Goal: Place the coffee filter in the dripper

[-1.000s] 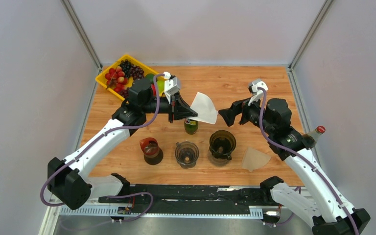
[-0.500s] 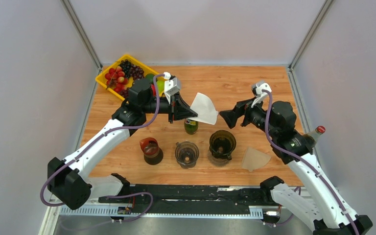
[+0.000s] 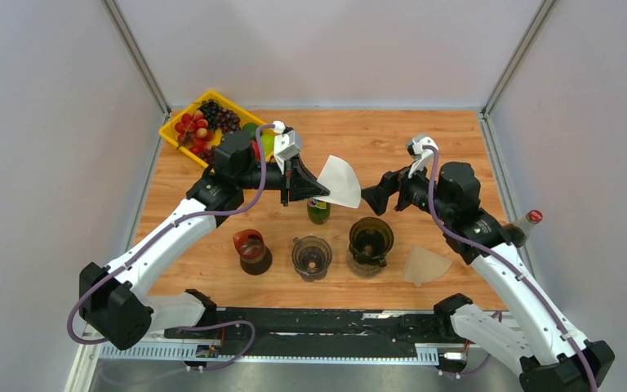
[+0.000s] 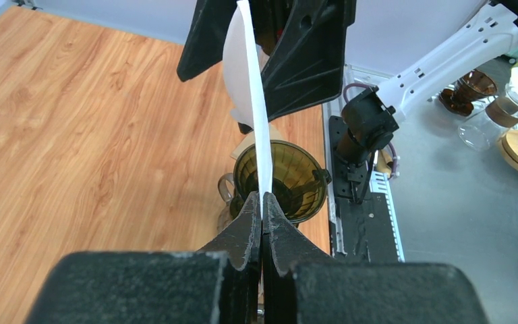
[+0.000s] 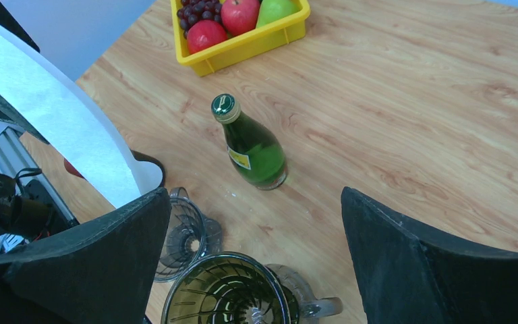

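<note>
White filter [image 3: 341,181]: held aloft over the surface [image 3: 424,139], not yet in the dripper [image 3: 371,239].
Left pincer [image 3: 317,183]: clamped on the filter's edge.
Right pincer [image 3: 369,198]: spread wide, empty, brought nearer the filter than a moment ago; a handover is judged close.

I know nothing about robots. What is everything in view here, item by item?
coffee filter: one, white, held in the air by the left tool
spare filter: one, pale, lying on the table by the right arm
red-brown dripper: one, left end of the near row
clear dripper: one, middle of the row
olive dripper: one, right end of the row
green bottle: one, upright behind the drippers
fruit tray: one, yellow, far left corner
red-capped bottle: one, right table edge
table: one, wooden
left tool: one, black, shut on the filter
right tool: one, black, open, beside the filter
</note>
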`<move>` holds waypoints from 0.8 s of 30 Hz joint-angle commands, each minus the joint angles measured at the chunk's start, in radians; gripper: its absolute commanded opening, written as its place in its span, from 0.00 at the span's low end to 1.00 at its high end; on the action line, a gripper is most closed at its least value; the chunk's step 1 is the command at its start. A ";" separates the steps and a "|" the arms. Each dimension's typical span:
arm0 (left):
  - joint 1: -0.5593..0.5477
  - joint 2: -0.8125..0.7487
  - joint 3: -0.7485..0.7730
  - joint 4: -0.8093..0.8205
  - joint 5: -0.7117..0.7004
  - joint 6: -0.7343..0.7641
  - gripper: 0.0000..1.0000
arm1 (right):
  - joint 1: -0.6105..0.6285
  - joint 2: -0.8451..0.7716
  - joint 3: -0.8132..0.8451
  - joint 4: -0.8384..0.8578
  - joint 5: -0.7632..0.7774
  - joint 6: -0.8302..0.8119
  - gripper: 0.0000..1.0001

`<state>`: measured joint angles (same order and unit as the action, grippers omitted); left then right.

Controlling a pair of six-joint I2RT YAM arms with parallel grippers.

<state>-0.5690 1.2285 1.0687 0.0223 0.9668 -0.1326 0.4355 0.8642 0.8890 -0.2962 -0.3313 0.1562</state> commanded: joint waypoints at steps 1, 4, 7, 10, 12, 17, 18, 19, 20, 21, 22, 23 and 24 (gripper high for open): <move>-0.003 -0.024 -0.001 0.024 0.023 0.022 0.00 | 0.001 0.009 0.034 0.024 -0.068 0.011 1.00; -0.003 -0.025 -0.004 0.024 0.022 0.024 0.00 | 0.000 -0.002 0.033 0.027 -0.084 0.012 1.00; -0.003 -0.024 -0.006 0.019 0.019 0.028 0.00 | 0.000 -0.018 0.030 0.028 -0.089 0.016 1.00; -0.004 -0.025 -0.006 0.015 0.014 0.032 0.00 | 0.001 -0.041 0.021 0.025 -0.047 0.021 1.00; -0.003 -0.024 -0.007 0.016 0.014 0.029 0.00 | 0.001 -0.052 0.014 0.024 -0.015 0.020 1.00; -0.004 -0.024 -0.008 0.023 0.022 0.019 0.00 | 0.001 -0.063 0.018 0.019 -0.016 0.018 1.00; -0.003 -0.025 -0.008 0.022 0.019 0.020 0.00 | 0.001 -0.064 0.019 0.019 -0.035 0.014 1.00; -0.003 -0.025 -0.008 0.022 0.018 0.020 0.00 | 0.001 -0.064 0.018 0.019 -0.059 0.010 1.00; -0.003 -0.024 -0.007 0.023 0.018 0.020 0.00 | 0.000 -0.061 0.020 0.020 -0.081 0.005 1.00; -0.004 -0.025 -0.006 0.024 0.018 0.021 0.00 | 0.000 -0.057 0.020 0.020 -0.099 0.002 1.00; -0.003 -0.024 -0.006 0.024 0.018 0.021 0.00 | 0.000 -0.053 0.023 0.021 -0.112 0.002 1.00; -0.003 -0.022 -0.006 0.023 0.017 0.022 0.00 | 0.000 -0.048 0.025 0.019 -0.120 0.001 1.00; -0.003 -0.022 -0.005 0.023 0.014 0.022 0.00 | 0.000 -0.045 0.025 0.020 -0.123 0.001 1.00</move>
<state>-0.5690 1.2282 1.0592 0.0189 0.9668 -0.1291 0.4355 0.8131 0.8890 -0.2985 -0.3962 0.1623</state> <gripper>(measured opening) 0.008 0.997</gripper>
